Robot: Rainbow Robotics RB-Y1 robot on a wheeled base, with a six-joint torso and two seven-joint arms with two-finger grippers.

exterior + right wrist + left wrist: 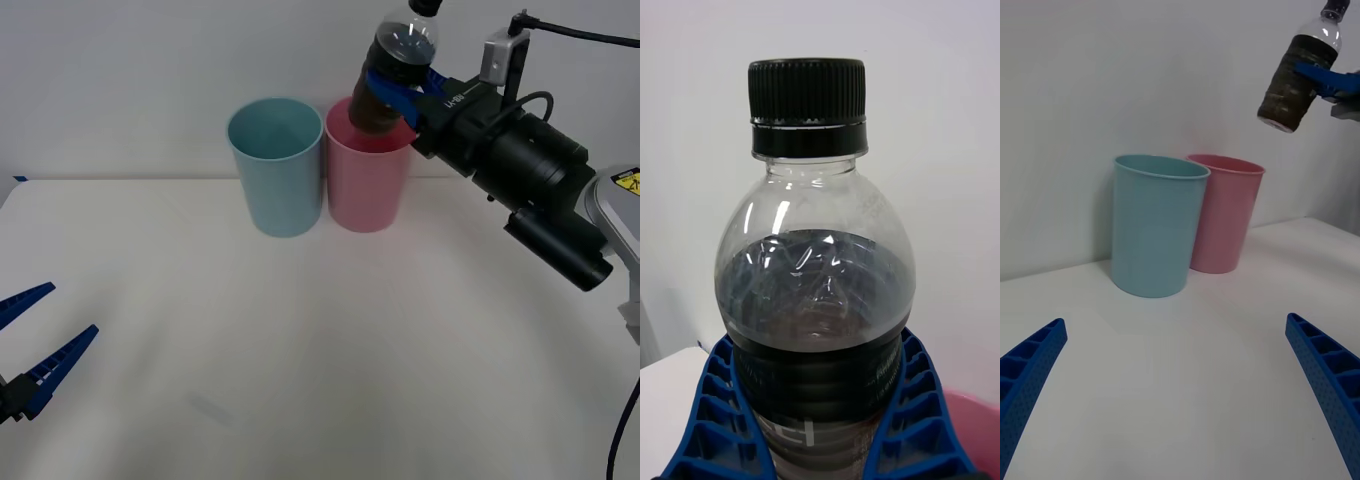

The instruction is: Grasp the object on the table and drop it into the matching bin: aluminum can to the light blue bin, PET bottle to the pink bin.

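The PET bottle (398,62), clear with a black cap and a dark lower half, hangs tilted in the air over the pink bin (366,185). My right gripper (398,88) is shut on its ribbed lower half; up close the blue fingers (917,420) hug both sides of the bottle (816,300), with the pink rim (974,409) just beneath. The light blue bin (277,170) stands touching the pink one on its left. My left gripper (35,350) hangs open above the table's near left, and from it I see the bottle (1296,75) above the pink bin (1225,214).
The white table (300,350) stretches wide in front of both bins, which stand near its far edge against a plain white wall. The light blue bin (1155,225) sits nearest my left gripper. The right arm's black forearm (540,190) reaches in from the right.
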